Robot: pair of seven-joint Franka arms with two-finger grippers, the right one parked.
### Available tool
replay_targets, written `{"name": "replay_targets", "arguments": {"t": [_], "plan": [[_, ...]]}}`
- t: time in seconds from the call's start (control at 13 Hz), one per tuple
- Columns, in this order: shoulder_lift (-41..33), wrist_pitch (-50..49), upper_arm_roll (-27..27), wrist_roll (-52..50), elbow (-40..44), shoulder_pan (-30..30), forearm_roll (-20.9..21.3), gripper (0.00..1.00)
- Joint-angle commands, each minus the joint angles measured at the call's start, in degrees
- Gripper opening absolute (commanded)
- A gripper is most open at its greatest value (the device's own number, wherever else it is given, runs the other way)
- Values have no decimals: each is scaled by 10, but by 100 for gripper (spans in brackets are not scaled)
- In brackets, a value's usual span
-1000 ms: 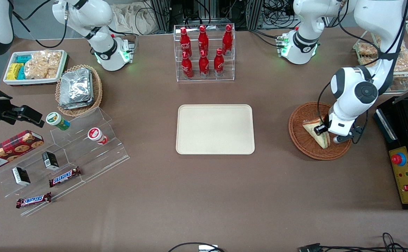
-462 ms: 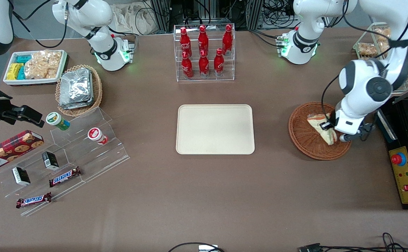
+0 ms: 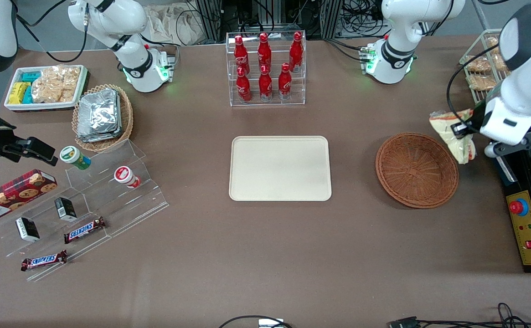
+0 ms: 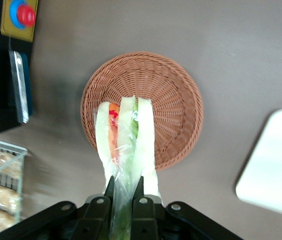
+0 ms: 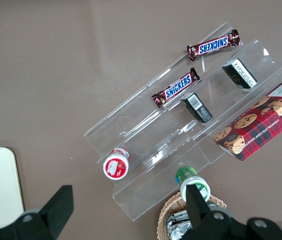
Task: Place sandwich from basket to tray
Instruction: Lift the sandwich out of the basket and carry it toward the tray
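My left gripper [image 3: 462, 131] is shut on the sandwich [image 3: 452, 135], a white-bread wedge in clear wrap with green and orange-red filling. It holds it in the air above the table, beside the basket's rim toward the working arm's end. In the left wrist view the gripper [image 4: 124, 192] pinches the sandwich [image 4: 126, 137] by its wrap, high over the basket [image 4: 171, 107]. The reddish-brown wicker basket [image 3: 416, 169] holds nothing. The cream-beige tray [image 3: 280, 167] lies flat at the table's middle, toward the parked arm from the basket, with nothing on it; its corner shows in the left wrist view [image 4: 273, 170].
A clear rack of red bottles [image 3: 265, 68] stands farther from the camera than the tray. A black box with a red button [image 3: 523, 214] and a wire rack of snack bags [image 3: 486, 68] sit at the working arm's end. Snack shelves [image 3: 83, 200] lie toward the parked arm's end.
The gripper has lifted the sandwich out of the basket and carried it up and toward the working arm's end. The basket is left holding nothing.
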Motion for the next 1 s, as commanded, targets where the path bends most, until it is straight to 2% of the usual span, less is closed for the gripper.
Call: {"name": "replay_targets", "arguments": {"t": [0.0,0.23,0.46,0.62,0.92], "plan": [[21,-30,-52,43,38,-3,-2,2],[47,-29,-180,-4,60,-3,1,4],[130,-12,-290,-108,103,-4,12,4],[169,36,-319,-153,101,-17,41,7],[260,161,-318,-219,43,-50,124,7]]}}
